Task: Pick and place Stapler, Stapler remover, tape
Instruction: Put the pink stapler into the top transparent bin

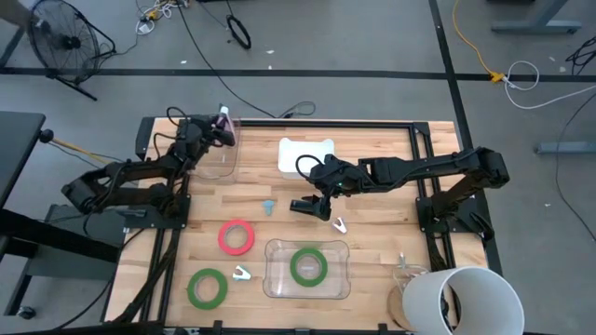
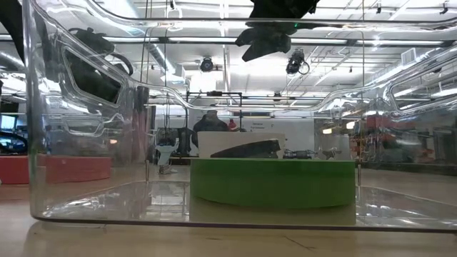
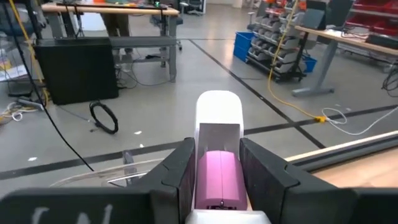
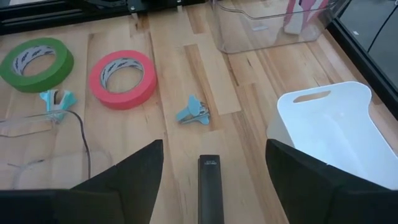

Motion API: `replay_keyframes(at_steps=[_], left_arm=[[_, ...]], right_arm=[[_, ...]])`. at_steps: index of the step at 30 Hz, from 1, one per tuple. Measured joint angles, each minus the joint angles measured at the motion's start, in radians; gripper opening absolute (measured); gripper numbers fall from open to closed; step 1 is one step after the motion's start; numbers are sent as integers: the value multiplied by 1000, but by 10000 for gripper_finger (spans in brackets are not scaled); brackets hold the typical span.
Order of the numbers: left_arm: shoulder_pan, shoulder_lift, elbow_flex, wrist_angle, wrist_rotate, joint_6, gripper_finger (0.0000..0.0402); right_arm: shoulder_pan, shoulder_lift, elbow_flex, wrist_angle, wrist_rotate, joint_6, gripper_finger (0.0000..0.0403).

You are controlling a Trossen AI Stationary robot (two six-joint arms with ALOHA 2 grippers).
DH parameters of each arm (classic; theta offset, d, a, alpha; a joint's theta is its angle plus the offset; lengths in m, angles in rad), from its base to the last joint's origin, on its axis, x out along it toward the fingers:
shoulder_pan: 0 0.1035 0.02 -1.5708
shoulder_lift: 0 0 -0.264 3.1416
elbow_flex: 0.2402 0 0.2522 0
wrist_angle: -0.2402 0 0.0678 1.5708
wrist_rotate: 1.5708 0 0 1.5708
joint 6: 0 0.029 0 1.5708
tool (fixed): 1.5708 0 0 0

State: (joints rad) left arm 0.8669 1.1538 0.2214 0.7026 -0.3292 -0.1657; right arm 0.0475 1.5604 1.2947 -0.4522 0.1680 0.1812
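My left gripper is shut on a pink-and-white stapler over the clear bin at the table's far left. My right gripper is open at mid-table. It hovers above a black stapler, which lies flat on the wood between its spread fingers. A red tape roll and a green one lie flat on the table. A second green roll lies in the near clear bin. Staple removers lie loose: a blue one, a white one and a third. My left gripper pinches the stapler's two long sides between its two fingers. The stapler lies along the fingers. Its white end sticks out past the fingertips. It is lifted clear, over the clear bin's rim.
A white tray stands at the far middle, close behind my right gripper. A white bucket stands at the near right corner. Bare wood shows between the red roll and the far clear bin.
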Motion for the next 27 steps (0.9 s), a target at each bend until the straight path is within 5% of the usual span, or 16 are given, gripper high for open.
replay_keyframes(at_steps=[15, 27], left_arm=[[-34, 5, -8, -212, 187, -96, 159], [-70, 3, -8, -205, 197, -85, 166]], right_arm=[[0, 0, 0, 2, 0, -7, 279], [0, 0, 0, 5, 30, -8, 279]])
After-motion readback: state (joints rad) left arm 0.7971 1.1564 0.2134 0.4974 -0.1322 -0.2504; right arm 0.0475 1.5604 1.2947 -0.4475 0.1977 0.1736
